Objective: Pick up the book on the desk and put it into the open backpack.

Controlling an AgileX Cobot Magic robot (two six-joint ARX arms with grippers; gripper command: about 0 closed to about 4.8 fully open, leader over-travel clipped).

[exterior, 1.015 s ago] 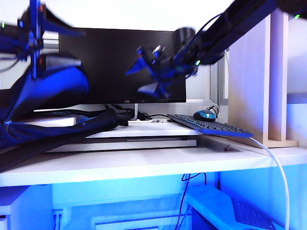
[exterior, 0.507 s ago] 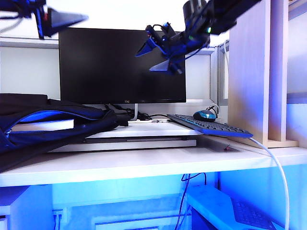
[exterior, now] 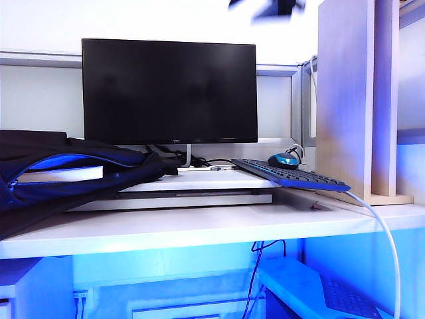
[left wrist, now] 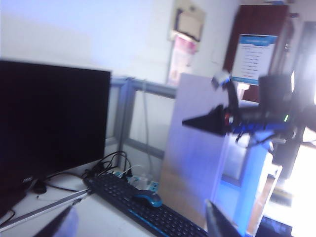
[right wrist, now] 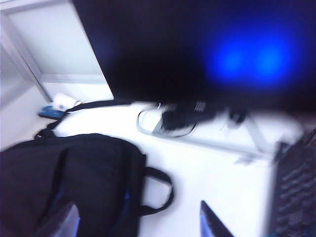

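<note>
Both grippers are raised clear above the backpack, left gripper and right gripper spread and empty. The book is lodged in its unzipped mouth; slippage outward is judged possible.

The large soft black fabric backpack with blue zipper trim lies slumped on its side at about nine o'clock on the wide pale whitish wood-look desk, its zippered mouth gaping. The thin flat book with white page edges rests level inside that opening, only its edge showing.
</note>
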